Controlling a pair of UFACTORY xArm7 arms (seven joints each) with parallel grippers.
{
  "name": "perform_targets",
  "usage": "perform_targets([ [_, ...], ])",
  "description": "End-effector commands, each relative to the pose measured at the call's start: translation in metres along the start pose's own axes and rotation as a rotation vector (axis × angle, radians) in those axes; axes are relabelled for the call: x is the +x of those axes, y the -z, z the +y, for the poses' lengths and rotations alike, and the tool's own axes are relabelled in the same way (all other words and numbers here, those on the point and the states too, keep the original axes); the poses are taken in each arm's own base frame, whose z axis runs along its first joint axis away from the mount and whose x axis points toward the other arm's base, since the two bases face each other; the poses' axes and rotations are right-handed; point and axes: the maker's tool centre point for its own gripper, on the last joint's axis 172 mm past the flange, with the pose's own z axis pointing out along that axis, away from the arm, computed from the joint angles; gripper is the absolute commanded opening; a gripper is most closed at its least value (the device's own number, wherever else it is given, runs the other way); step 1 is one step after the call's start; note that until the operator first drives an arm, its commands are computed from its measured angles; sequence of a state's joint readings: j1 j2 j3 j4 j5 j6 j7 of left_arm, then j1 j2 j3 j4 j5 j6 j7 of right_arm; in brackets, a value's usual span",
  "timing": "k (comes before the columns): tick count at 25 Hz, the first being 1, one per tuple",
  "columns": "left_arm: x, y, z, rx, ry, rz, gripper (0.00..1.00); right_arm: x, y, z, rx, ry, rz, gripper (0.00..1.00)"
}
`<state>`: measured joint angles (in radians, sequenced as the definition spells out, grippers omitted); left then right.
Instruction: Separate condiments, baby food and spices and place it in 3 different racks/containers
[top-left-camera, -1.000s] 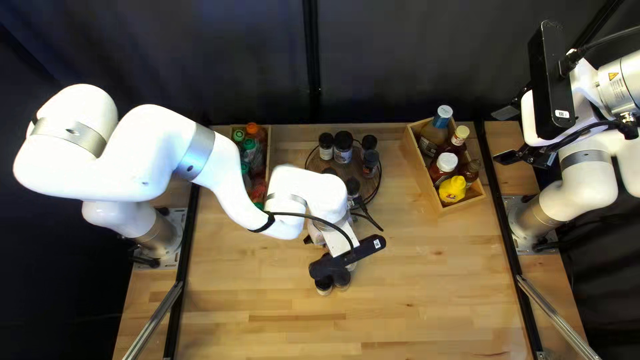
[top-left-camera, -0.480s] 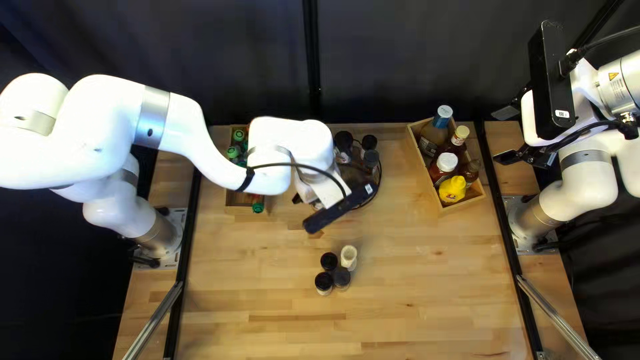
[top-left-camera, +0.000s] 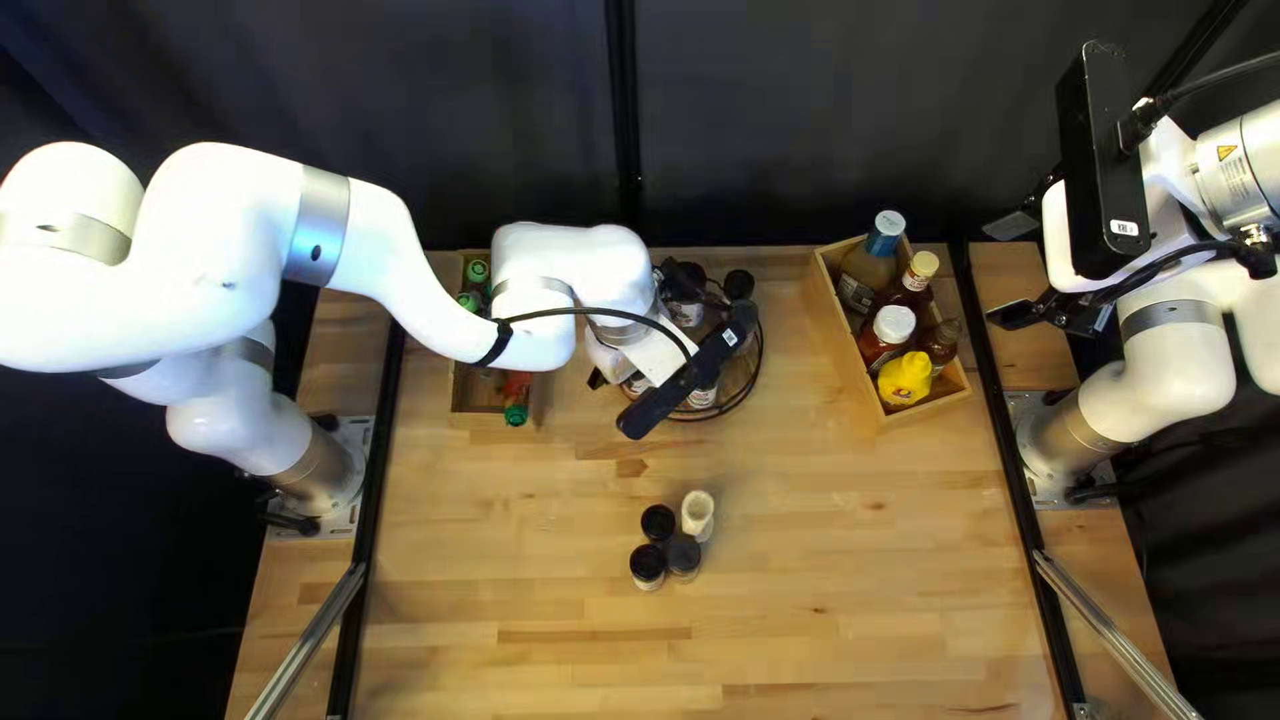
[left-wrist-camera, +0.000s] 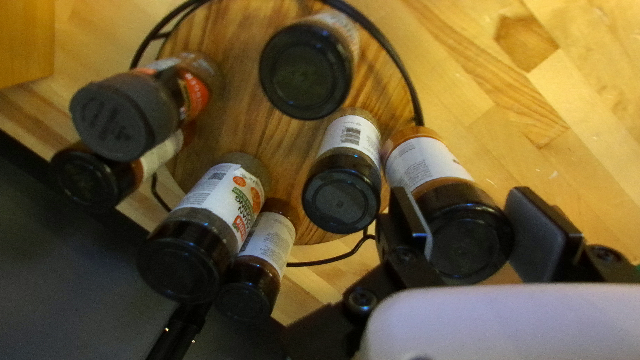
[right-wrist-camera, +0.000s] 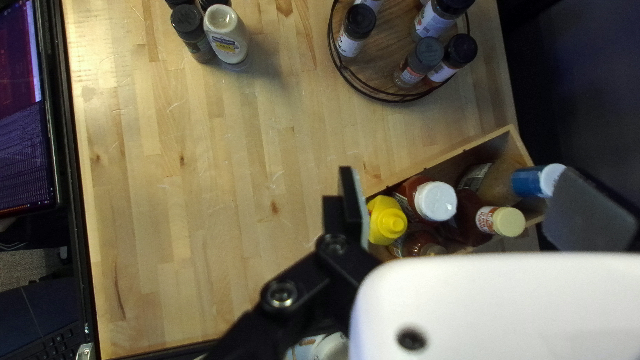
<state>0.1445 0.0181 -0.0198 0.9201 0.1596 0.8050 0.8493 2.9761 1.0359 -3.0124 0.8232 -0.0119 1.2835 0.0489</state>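
The round tray (left-wrist-camera: 233,107) looks like grained wood, its wire rim (left-wrist-camera: 419,112) black metal, the yellow bottle (right-wrist-camera: 385,225) smooth plastic.

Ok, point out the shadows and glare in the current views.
Top left view: a bright highlight on the silver band of my left arm, while the curtain falls almost black. Left wrist view: the round wooden rack is lit, the black lids facing the camera dim. Right wrist view: the pale squeeze bottle casts a soft shadow.
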Motion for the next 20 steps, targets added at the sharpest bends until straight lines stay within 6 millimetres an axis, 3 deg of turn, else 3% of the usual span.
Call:
perform_targets([
  [1,0.002,-0.002,-0.001,0.011,0.013,0.002,0.00,0.000,0.000,0.000,0.000,0.000,0.000,1.00],
  [11,0.005,-0.004,-0.008,0.027,0.031,0.010,0.00,0.000,0.000,0.000,0.000,0.000,0.000,1.00],
  [20,0.008,-0.020,-0.014,-0.056,0.060,0.010,0.00,0.000,0.000,0.000,0.000,0.000,0.000,1.00],
])
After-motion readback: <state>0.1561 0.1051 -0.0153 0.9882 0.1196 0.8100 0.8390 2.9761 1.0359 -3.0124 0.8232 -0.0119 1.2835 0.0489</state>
